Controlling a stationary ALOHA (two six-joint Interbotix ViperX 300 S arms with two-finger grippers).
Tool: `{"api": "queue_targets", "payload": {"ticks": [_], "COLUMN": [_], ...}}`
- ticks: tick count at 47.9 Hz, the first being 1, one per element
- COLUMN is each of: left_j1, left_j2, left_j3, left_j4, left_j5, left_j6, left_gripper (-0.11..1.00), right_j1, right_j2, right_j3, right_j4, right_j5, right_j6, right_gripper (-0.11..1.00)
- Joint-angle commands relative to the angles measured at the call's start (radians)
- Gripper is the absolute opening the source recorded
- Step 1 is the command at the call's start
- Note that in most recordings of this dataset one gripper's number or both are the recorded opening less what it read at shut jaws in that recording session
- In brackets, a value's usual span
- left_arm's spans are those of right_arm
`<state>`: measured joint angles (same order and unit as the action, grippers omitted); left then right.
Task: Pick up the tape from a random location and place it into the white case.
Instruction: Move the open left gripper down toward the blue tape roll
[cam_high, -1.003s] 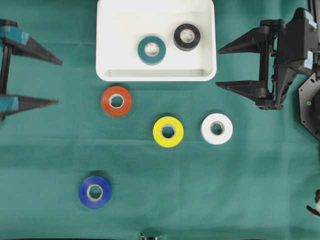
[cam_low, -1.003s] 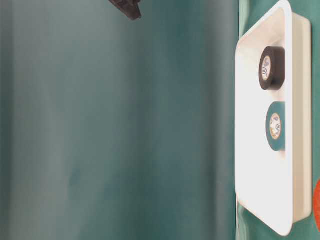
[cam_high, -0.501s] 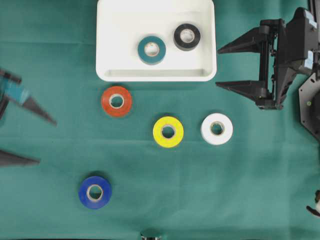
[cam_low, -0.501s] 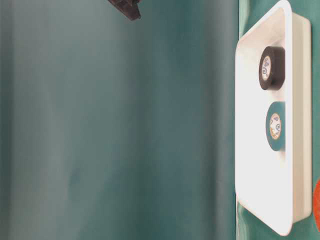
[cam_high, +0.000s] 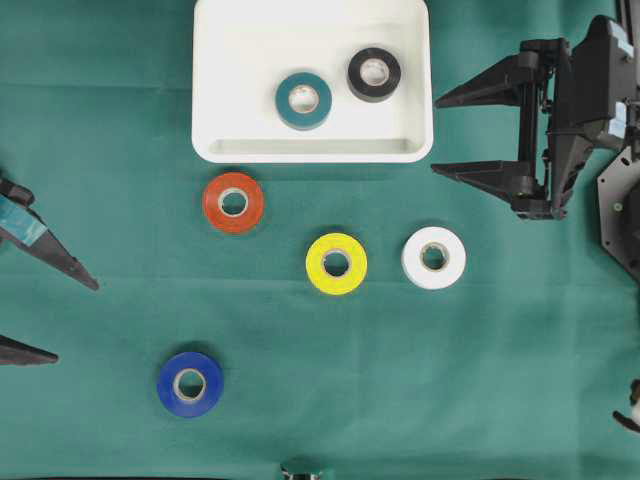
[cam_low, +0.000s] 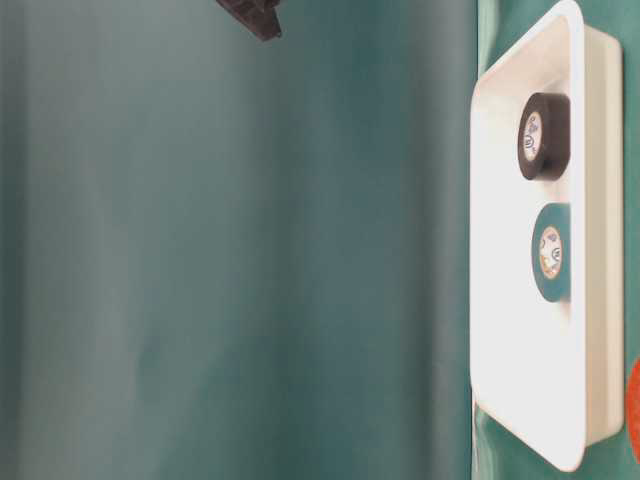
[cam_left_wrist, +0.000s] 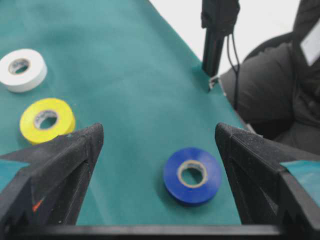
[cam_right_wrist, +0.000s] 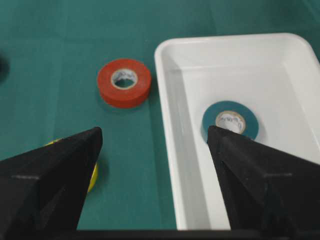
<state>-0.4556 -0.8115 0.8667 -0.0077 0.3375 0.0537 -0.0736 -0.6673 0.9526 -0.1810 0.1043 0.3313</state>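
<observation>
The white case (cam_high: 215, 100) lies at the top middle with a teal tape (cam_high: 303, 100) and a black tape (cam_high: 374, 74) inside. On the green cloth lie an orange tape (cam_high: 233, 202), a yellow tape (cam_high: 336, 263), a white tape (cam_high: 433, 257) and a blue tape (cam_high: 190, 384). My left gripper (cam_high: 76, 322) is open at the left edge, left of and a little above the blue tape (cam_left_wrist: 192, 175), which shows between its fingers. My right gripper (cam_high: 435, 137) is open and empty just right of the case (cam_right_wrist: 172, 100).
The right arm's black body (cam_high: 590, 110) fills the upper right. In the left wrist view a black post (cam_left_wrist: 217, 30) and dark seated clothing (cam_left_wrist: 270, 85) stand past the table's edge. The table-level view shows the case (cam_low: 500, 300) side-on.
My left gripper has swung from beside the case down the left edge towards the blue tape, still open. The right gripper and all tapes have not moved.
</observation>
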Motion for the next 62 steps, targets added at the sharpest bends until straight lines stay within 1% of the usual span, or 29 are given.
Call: {"api": "queue_targets", "payload": {"ticks": [1, 16, 26, 32, 40, 45, 50, 62], "left_j1": [-0.003, -0.003, -0.003, -0.003, -0.003, -0.003, -0.003, 0.006], "left_j2": [0.003, 0.011, 0.063, 0.114, 0.201, 0.258, 0.288, 0.288], "left_j3": [-0.014, -0.015, -0.031, -0.057, -0.121, -0.170, -0.199, -0.207], "left_j4": [-0.002, -0.002, -0.002, -0.002, -0.002, -0.002, -0.002, -0.002], "left_j5": [-0.008, -0.021, -0.094, -0.132, -0.160, -0.152, -0.126, -0.083], "left_j6": [0.000, 0.000, 0.002, 0.005, 0.009, 0.011, 0.012, 0.008], "left_gripper": [0.99, 0.99, 0.99, 0.99, 0.99, 0.99, 0.99, 0.99], "right_j1": [0.000, 0.000, 0.000, 0.000, 0.000, 0.000, 0.000, 0.002], "right_j2": [-0.003, -0.003, -0.003, -0.003, -0.003, -0.003, -0.003, -0.003], "right_j3": [-0.011, -0.012, -0.012, -0.012, -0.012, -0.012, -0.012, -0.011], "right_j4": [0.002, 0.002, 0.002, 0.002, 0.000, 0.000, 0.000, 0.000], "right_j5": [-0.005, -0.006, -0.006, -0.005, -0.005, -0.005, -0.005, -0.003], "right_j6": [0.002, 0.002, 0.002, 0.002, -0.002, -0.003, -0.005, -0.008], "right_gripper": [0.83, 0.83, 0.83, 0.83, 0.83, 0.83, 0.83, 0.83]}}
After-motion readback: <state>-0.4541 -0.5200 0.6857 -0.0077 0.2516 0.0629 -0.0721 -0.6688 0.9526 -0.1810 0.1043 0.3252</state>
